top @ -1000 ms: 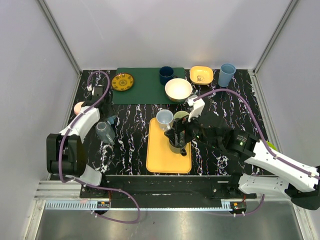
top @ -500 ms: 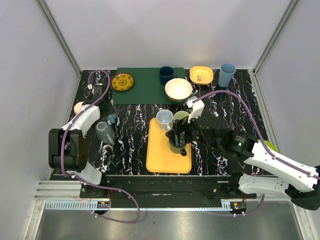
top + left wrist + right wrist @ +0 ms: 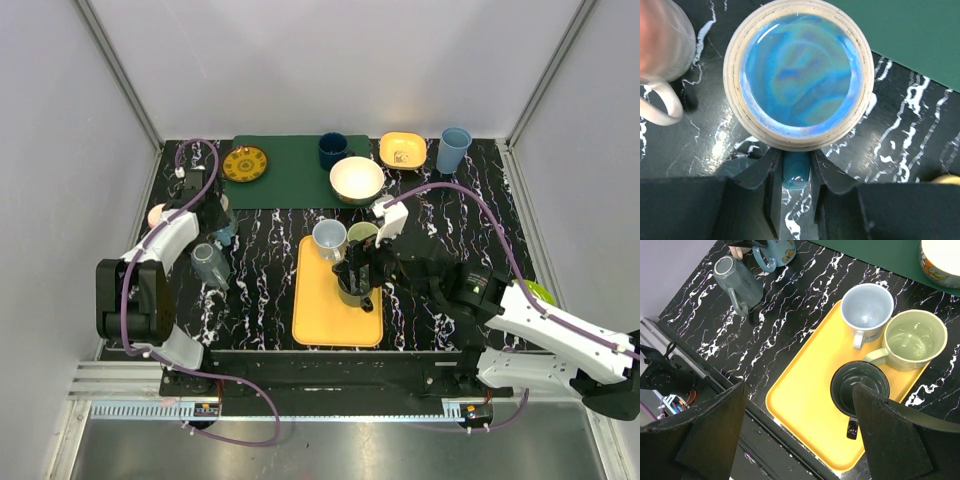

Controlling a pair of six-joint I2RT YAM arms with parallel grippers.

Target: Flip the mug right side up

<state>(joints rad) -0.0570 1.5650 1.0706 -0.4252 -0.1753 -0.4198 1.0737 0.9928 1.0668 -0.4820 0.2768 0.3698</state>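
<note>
My left gripper [image 3: 792, 161] is shut on the handle [image 3: 796, 172] of a teal-blue mug [image 3: 799, 75], at the table's left side in the top view [image 3: 226, 236]. A tan ring round a flat glossy blue face points at the wrist camera; it looks like the mug's base. The mug also shows in the right wrist view [image 3: 776, 251]. A grey-blue mug [image 3: 210, 264] stands upside down just nearer, also in the right wrist view [image 3: 738, 285]. My right gripper [image 3: 800, 425] is open and empty above the yellow tray [image 3: 805, 400], beside a black mug [image 3: 859, 387].
A pink mug [image 3: 660, 45] stands left of the teal mug. The tray [image 3: 320, 310] holds upright pale blue [image 3: 329, 238], green [image 3: 362, 233] and black [image 3: 352, 290] mugs. A green mat [image 3: 290, 185], yellow plate [image 3: 245, 163], navy mug [image 3: 332, 150], two bowls and a blue cup [image 3: 454, 148] line the back.
My left gripper has moved a little toward the back of the table with the teal mug in it. The right arm has barely shifted over the tray.
</note>
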